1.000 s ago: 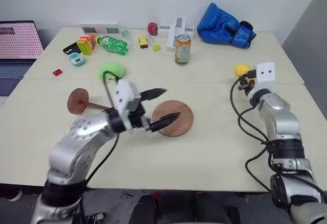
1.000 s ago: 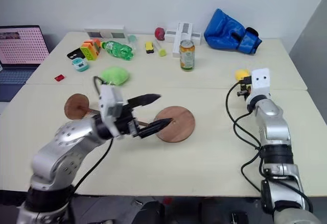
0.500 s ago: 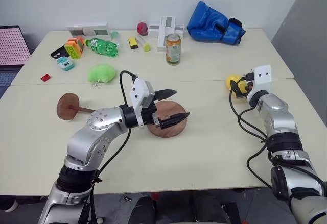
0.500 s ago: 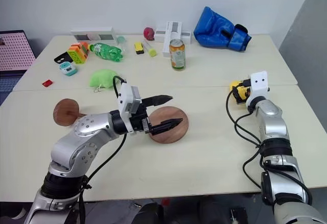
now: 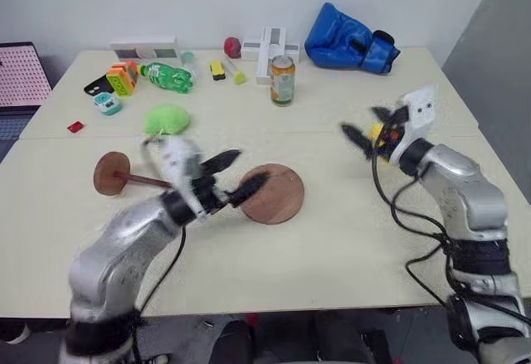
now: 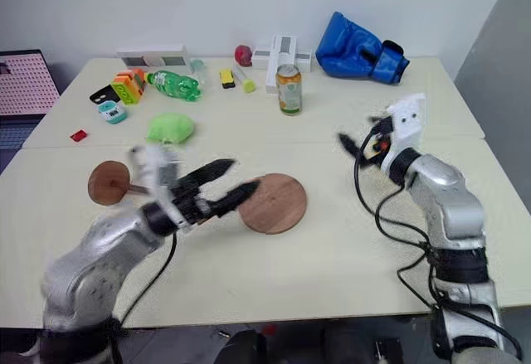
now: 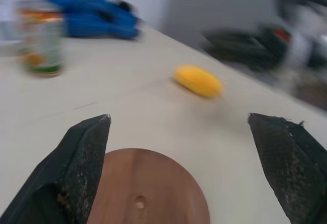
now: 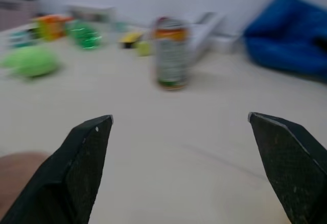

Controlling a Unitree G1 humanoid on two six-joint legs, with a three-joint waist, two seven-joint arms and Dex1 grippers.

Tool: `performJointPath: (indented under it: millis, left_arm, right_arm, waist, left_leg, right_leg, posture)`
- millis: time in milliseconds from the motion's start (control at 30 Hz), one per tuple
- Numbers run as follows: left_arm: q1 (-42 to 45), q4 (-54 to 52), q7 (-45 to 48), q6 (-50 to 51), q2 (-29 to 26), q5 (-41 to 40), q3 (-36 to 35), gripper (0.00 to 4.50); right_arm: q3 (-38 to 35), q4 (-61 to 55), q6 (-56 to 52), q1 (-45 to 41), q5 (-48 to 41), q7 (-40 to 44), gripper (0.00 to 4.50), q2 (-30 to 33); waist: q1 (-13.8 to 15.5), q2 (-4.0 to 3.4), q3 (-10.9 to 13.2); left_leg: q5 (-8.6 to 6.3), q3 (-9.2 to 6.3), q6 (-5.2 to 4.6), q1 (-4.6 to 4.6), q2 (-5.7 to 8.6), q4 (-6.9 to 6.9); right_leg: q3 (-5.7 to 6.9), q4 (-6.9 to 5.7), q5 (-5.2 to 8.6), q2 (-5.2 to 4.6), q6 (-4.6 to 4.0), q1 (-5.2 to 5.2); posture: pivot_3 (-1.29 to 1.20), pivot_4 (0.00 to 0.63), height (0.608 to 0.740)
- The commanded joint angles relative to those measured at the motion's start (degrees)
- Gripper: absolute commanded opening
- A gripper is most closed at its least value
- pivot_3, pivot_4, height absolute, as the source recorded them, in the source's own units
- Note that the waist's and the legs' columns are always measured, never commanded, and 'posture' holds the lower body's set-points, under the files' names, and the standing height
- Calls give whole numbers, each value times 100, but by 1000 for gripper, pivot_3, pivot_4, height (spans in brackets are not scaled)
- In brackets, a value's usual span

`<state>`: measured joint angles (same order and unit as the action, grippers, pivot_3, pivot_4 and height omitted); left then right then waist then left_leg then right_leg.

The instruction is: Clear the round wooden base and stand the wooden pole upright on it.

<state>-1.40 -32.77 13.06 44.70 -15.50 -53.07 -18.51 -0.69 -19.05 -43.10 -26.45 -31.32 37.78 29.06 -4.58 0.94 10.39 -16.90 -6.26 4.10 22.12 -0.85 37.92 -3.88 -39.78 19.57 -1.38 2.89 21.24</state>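
Observation:
The round wooden base (image 5: 274, 195) lies flat mid-table with its small centre hole (image 7: 138, 202) showing and nothing on it. My left gripper (image 5: 247, 170) hovers open over the base's left edge, both fingers pointing right. The wooden pole (image 5: 143, 181) lies on its side to the left, and its disc end (image 5: 109, 172) points left. My right gripper (image 5: 365, 127) is open and empty above the table's right part, pointing left toward the can (image 8: 171, 53). A yellow object (image 7: 198, 80) rests on the table just behind the right gripper.
Along the far edge stand a drink can (image 5: 282, 80), blue boxing glove (image 5: 348, 38), white blocks (image 5: 271, 44), green bottle (image 5: 168, 75), green soft lump (image 5: 165, 119) and small toys. A laptop (image 5: 22, 74) sits far left. Bare tabletop lies in front of the base.
The right gripper has let go of the yellow object, opened, pulled back and swung left. The left arm has drawn slightly left, still open over the base.

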Motion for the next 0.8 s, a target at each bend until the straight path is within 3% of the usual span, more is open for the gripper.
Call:
performJointPath:
  millis: [33,167,267,400,800]
  left_arm:
    - [-150,-177,-1464,-76,490,-1307,-764,4500]
    - [3,394,-2344,-340,699,-2497,-1281,4500]
    - [178,824,-2550,-427,520,-3014,-1438,4500]
    - [585,1883,-2281,-584,177,-2816,-1553,4500]
    - [1453,3741,-1214,-752,-347,-1958,-1363,4500]
  right_arm:
    - [203,-1021,-270,46,-663,637,4465,284]
    - [274,-1296,-349,-61,-915,701,4465,293]
    - [267,-1310,-399,-143,-1044,687,4465,280]
    - [349,-1200,-312,-217,-892,635,4465,278]
    - [147,-1468,-568,-74,-1055,228,4465,362]
  waist:
    - [52,10,6]
    - [273,12,5]
    - [314,20,1]
    - [307,23,-2]
    - [290,23,-2]
  left_leg:
    - [-7,-4,-12,18,4,14]
    - [3,-16,-3,5,12,31]
    - [4,-9,-2,-19,32,31]
    - [8,-2,7,-17,39,28]
    - [18,5,21,-8,33,14]
  right_leg:
    - [7,-11,-1,1,-1,12]
    - [20,-19,-25,-2,15,-5]
    - [18,-9,-36,0,18,-30]
    - [18,-7,-37,8,17,-23]
    - [10,-6,-37,12,15,-2]
  posture:
    - [0,150,740]
    - [0,150,740]
    - [0,150,740]
    - [0,150,740]
    - [0,150,740]
